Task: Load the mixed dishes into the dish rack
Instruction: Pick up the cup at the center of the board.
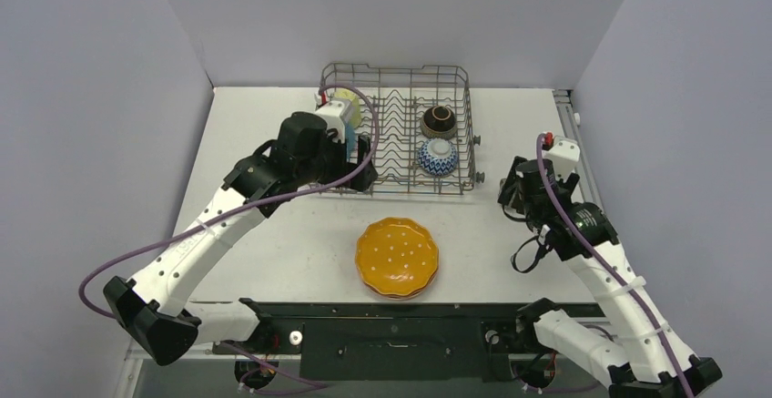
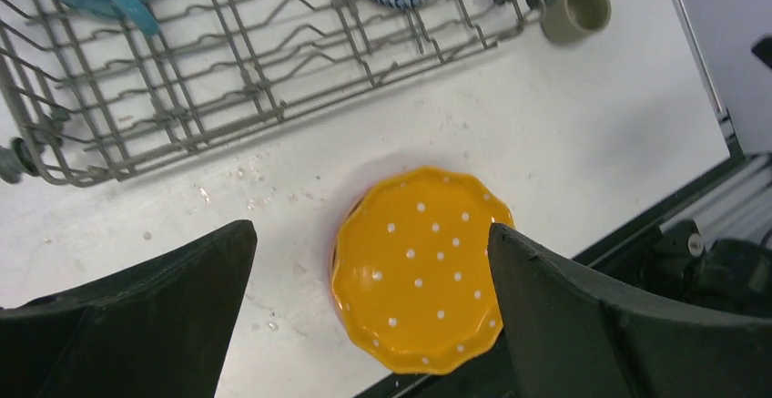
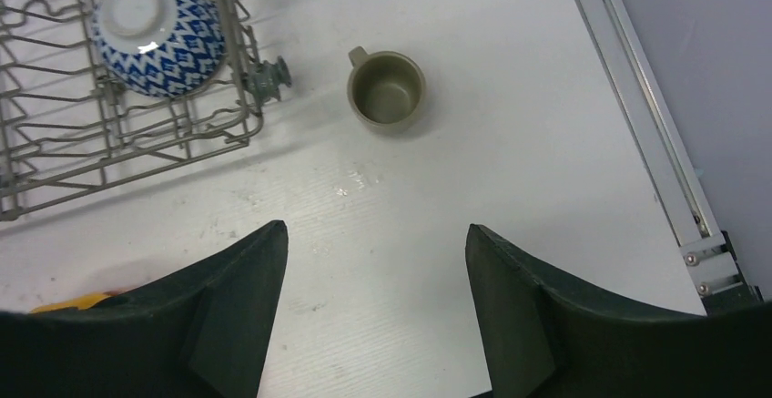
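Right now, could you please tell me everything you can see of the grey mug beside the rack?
The grey mug looks like glazed ceramic, greenish-grey, round, with one small loop handle turned toward the dish rack. It stands upright and empty on the white table, just outside the rack's corner wheel, apparently not touching it. Nothing grips it; the open right gripper hangs short of it.

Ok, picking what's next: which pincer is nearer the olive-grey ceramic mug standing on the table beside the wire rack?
Right. The right pincer hangs close by the olive-grey ceramic mug, on the grey wire rack's right. The left pincer is across the rack, at its left side.
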Robot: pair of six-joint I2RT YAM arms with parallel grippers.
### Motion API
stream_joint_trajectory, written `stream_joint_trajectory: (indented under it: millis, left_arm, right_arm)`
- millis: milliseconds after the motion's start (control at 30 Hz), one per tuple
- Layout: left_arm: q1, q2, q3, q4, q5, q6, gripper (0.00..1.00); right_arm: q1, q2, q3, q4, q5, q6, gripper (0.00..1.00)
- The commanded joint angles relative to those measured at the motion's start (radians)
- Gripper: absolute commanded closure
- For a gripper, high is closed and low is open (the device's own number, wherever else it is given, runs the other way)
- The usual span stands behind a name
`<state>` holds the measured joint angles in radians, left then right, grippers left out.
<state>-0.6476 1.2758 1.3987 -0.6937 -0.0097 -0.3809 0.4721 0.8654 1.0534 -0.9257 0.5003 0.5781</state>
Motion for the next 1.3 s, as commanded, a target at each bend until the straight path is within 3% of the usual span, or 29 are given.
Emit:
stream_joint_trajectory:
  millis: [0, 433, 767, 1267]
  left_arm:
    - [-0.027, -0.088, -0.092, -0.007, 0.095, 0.010, 0.04]
    - [-0.047, -0.252, -0.324, 0.027, 0.158, 0.080, 0.04]
    - [-0.046, -0.339, -0.425, 0.055, 0.145, 0.067, 0.04]
    - [-0.044, -0.375, -0.447, 0.038, 0.104, 0.086, 0.04]
  right_arm:
    - [-0.132, 0.043, -0.030, 0.068, -0.089, -0.035, 0.34]
    - [-0.363, 0.215, -0.130, 0.252, -0.207, 0.018, 0.44]
    - [-0.416, 0.362, -0.166, 0.374, -0.218, 0.041, 0.45]
    - [-0.469, 0.566, -0.137, 0.490, -0.263, 0.069, 0.49]
